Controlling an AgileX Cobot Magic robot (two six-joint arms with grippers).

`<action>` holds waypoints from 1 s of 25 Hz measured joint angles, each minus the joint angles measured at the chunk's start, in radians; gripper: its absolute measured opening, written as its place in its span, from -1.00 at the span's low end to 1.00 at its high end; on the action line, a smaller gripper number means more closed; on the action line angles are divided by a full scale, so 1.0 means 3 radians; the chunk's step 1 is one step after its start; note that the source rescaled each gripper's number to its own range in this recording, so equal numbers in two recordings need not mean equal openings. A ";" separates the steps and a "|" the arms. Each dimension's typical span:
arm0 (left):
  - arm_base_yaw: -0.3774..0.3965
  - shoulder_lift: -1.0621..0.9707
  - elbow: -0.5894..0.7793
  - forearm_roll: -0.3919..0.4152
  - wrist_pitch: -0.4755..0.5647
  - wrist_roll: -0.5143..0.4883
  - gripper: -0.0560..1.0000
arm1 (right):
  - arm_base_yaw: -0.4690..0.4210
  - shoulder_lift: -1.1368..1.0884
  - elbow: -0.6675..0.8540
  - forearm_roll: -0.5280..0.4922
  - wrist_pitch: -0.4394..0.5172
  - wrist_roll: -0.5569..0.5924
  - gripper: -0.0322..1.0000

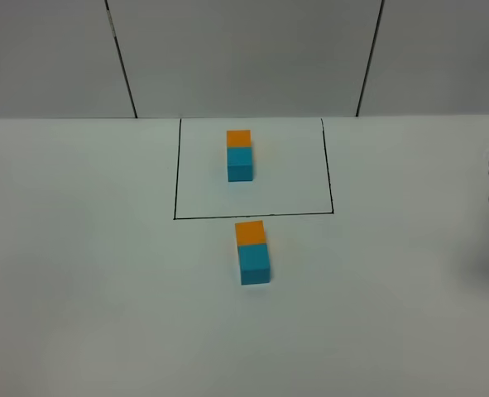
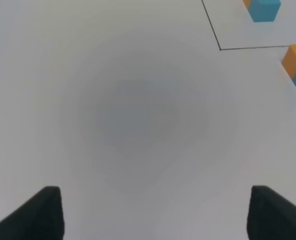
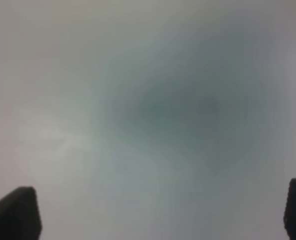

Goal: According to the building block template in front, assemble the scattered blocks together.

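A white tabletop (image 1: 79, 273) seen from above, with a black-outlined rectangle (image 1: 175, 174) drawn at the middle of its far edge. Inside the rectangle sits the template (image 1: 239, 155), an orange cube joined to a teal cube, orange end toward the far edge. Just outside the rectangle's near line, toward the middle of the tabletop, lie the two loose blocks: the orange block (image 1: 250, 232) touches the teal block (image 1: 254, 263), face to face, in the same order as the template. A dark shape at the right edge of the overhead view, cut off by the frame, is too little to identify. The left pincer (image 2: 155, 212) shows only as two dark fingertips (image 2: 42, 212), spread apart over bare tabletop with nothing between them; its view catches the rectangle's corner, a cut-off part of the template and part of the block pair at the frame edge. The right pincer (image 3: 163, 212) also stands wide apart and empty, over a blurred grey surface with a soft shadow; nothing else can be made out there.
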 joint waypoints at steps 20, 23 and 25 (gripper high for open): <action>0.0000 0.0000 0.0000 0.0000 0.0000 0.0000 0.39 | -0.0010 -0.3313 0.1919 0.0059 0.0173 0.0270 1.00; 0.0000 0.0000 0.0000 0.0000 0.0000 0.0003 0.39 | -0.0010 -0.3707 0.2094 0.0105 0.0143 0.0270 1.00; 0.0000 0.0000 0.0000 0.0000 0.0000 0.0003 0.39 | -0.0010 -0.3956 0.2180 0.0135 0.0111 0.0266 1.00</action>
